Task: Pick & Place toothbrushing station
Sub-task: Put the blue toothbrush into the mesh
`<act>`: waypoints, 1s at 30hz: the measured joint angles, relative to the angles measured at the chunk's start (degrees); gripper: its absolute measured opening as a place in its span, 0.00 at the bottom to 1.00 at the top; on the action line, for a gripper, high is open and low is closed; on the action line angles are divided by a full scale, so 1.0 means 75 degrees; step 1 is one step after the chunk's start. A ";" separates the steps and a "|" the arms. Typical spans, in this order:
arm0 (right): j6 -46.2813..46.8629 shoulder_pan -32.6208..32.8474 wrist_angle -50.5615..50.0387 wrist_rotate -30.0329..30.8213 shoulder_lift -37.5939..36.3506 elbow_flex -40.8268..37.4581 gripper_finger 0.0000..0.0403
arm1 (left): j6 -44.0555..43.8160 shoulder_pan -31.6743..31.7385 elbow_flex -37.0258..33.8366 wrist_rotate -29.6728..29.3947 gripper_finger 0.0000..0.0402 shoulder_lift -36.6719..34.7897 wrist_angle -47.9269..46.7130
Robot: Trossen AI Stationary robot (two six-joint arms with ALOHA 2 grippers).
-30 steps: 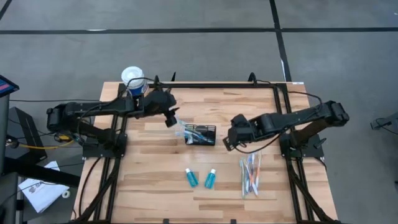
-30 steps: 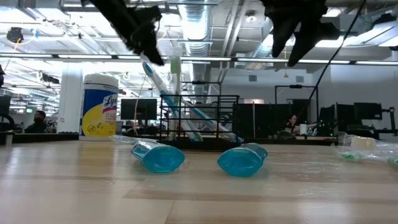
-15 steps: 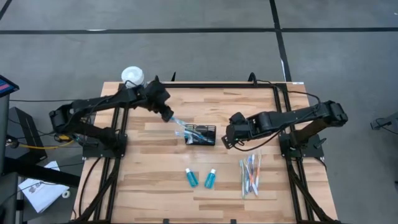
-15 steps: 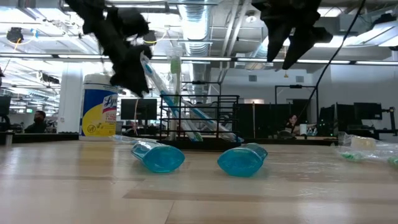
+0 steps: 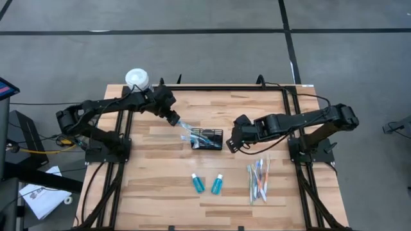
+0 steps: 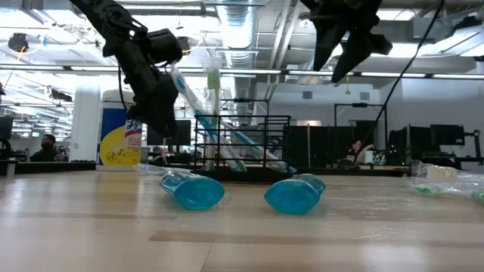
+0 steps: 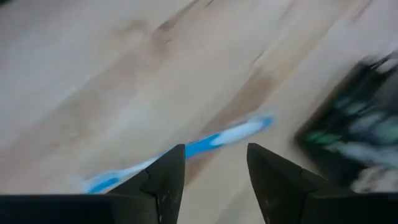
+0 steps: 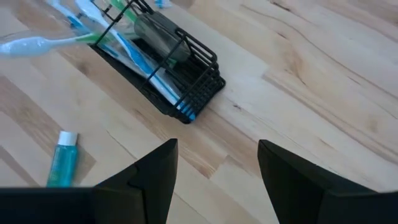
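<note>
Wooden table point(image 5: 160, 173); black wire basket point(image 5: 209, 138)

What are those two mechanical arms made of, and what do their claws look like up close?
Both arms are dark, jointed and slim, mounted on black frames at the table's sides, with thin black cables trailing along them. The left gripper and right gripper each end in two blunt, matte black fingers. No markings are visible.

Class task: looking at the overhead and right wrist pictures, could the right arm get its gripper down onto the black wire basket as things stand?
Probably yes. The right gripper hangs open just beside the black wire basket, with only bare table between them.
</note>
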 joint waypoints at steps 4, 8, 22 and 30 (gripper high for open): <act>-0.0025 0.0000 -0.0010 -0.0033 0.0000 0.0000 0.53 | 0.1600 -0.0204 0.0000 -0.1396 0.42 0.0177 -0.0349; -0.0125 -0.0081 0.0109 -0.0237 0.0000 0.0000 0.53 | 0.3356 -0.0436 -0.0003 -0.2173 0.42 0.0328 -0.0531; -0.0710 -0.0463 0.0973 -0.0597 0.0000 0.0000 0.53 | 0.4951 -0.0551 0.0000 -0.1304 0.42 0.1374 -0.0637; -0.0943 -0.0463 0.1319 -0.0594 0.0000 0.0000 0.53 | 0.5394 -0.0476 0.0000 -0.1894 0.42 0.1651 0.0216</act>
